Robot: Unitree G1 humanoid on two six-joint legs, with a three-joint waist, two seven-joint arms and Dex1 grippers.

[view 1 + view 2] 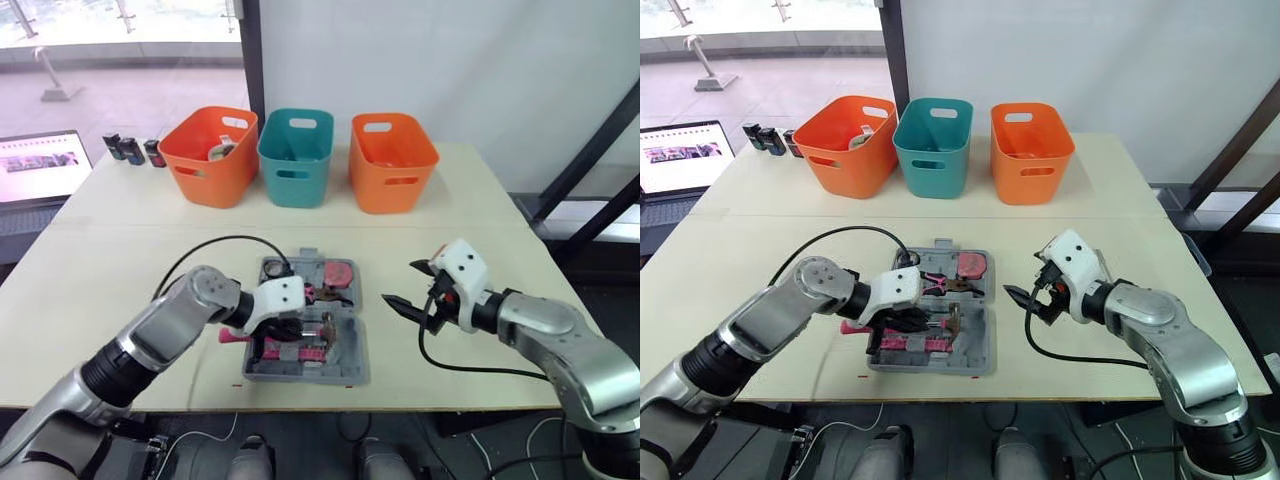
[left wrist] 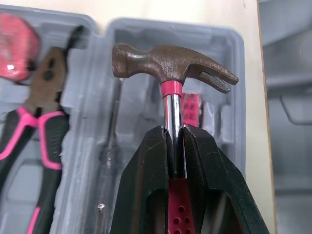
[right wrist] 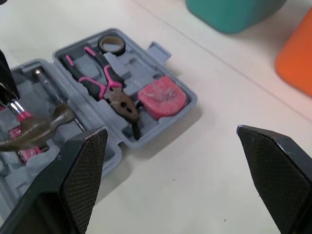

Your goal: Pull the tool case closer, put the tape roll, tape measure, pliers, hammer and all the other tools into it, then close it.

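The grey tool case (image 1: 352, 352) lies open near the table's front edge. Its far half holds pink-handled pliers (image 3: 105, 80), a red tape measure (image 3: 161, 96) and a tape roll (image 3: 111, 45). My left gripper (image 2: 174, 130) is shut on the shaft of the hammer (image 2: 170, 63), just below its brown head. It holds the hammer over the near half of the case, beside a metal driver shaft (image 2: 111, 141) lying in a slot. My right gripper (image 1: 402, 284) stands open, holding nothing, above the table just right of the case.
Three baskets stand at the back: orange (image 1: 210, 155), teal (image 1: 296, 157) and orange (image 1: 392, 160). A laptop (image 1: 40, 165) and small dark items (image 1: 130, 150) sit at the far left. The case is close to the table's front edge (image 1: 300, 408).
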